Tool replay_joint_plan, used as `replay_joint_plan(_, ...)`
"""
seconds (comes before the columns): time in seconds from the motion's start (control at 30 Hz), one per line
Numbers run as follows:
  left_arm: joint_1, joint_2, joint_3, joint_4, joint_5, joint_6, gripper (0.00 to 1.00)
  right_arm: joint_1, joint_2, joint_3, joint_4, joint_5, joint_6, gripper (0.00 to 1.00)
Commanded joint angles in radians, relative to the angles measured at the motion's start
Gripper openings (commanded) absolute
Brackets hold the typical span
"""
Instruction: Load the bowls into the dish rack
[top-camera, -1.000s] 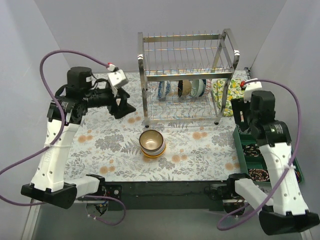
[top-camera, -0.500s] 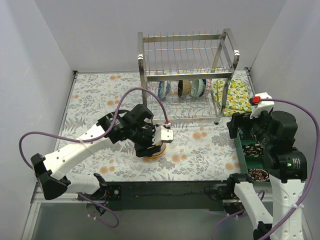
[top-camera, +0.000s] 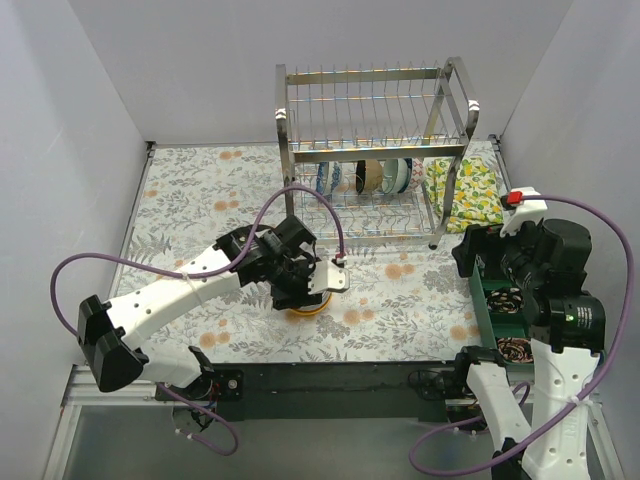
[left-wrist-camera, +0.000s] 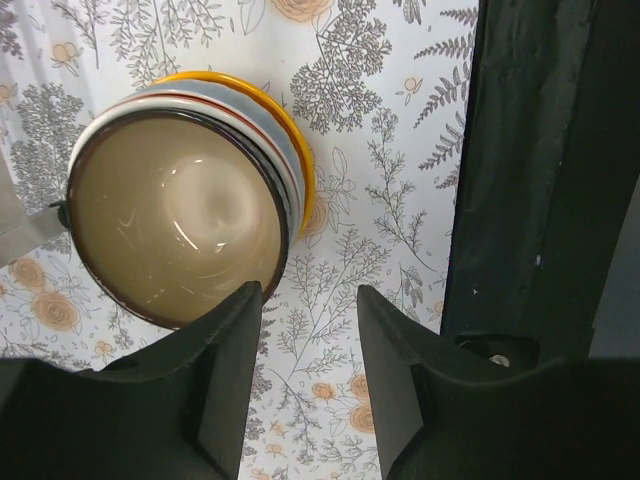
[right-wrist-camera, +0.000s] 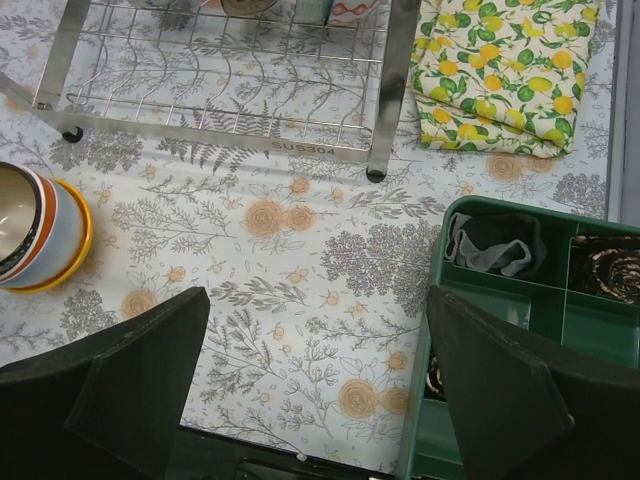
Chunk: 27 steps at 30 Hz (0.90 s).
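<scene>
A stack of bowls stands mid-table: a tan-glazed striped bowl (left-wrist-camera: 180, 230) nested in an orange-yellow one (top-camera: 305, 311). The stack also shows at the left edge of the right wrist view (right-wrist-camera: 35, 235). My left gripper (top-camera: 312, 284) hovers over the stack, open and empty. In the left wrist view (left-wrist-camera: 305, 300) its jaws stand apart over the tablecloth just right of the stack, and the left finger overlaps the top bowl's rim. The steel dish rack (top-camera: 370, 120) stands at the back with several bowls (top-camera: 365, 177) upright in its lower tier. My right gripper (right-wrist-camera: 315, 310) is wide open and empty.
A green compartment tray (top-camera: 497, 312) with dark items lies along the right edge, under my right arm, and shows in the right wrist view (right-wrist-camera: 520, 300). A lemon-print cloth (top-camera: 465, 190) lies right of the rack. The rack's front feet (right-wrist-camera: 375, 172) stand on the floral cloth.
My left arm swung from just behind and left of the bowl stack to over it and has dropped well down toward it. My right arm shifted and turned, then held still.
</scene>
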Motion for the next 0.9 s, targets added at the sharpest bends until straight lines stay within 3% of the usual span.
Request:
replay_joint_plan(0.0,-0.002,0.001,-0.039,-0.008,0.004,0.089,0.42,-0.006,0.014,-0.003,0.010,-0.058,-0.003,0.98)
replay_joint_plan(0.43,-0.002,0.029,-0.111,0.107,-0.042,0.147,0.40,-0.006,0.055,-0.023,0.043,-0.069,0.005,0.98)
replay_joint_plan(0.87,-0.001,0.092,-0.112,0.121,-0.043,0.195,0.27,-0.009,0.066,-0.037,0.051,-0.070,0.013,0.98)
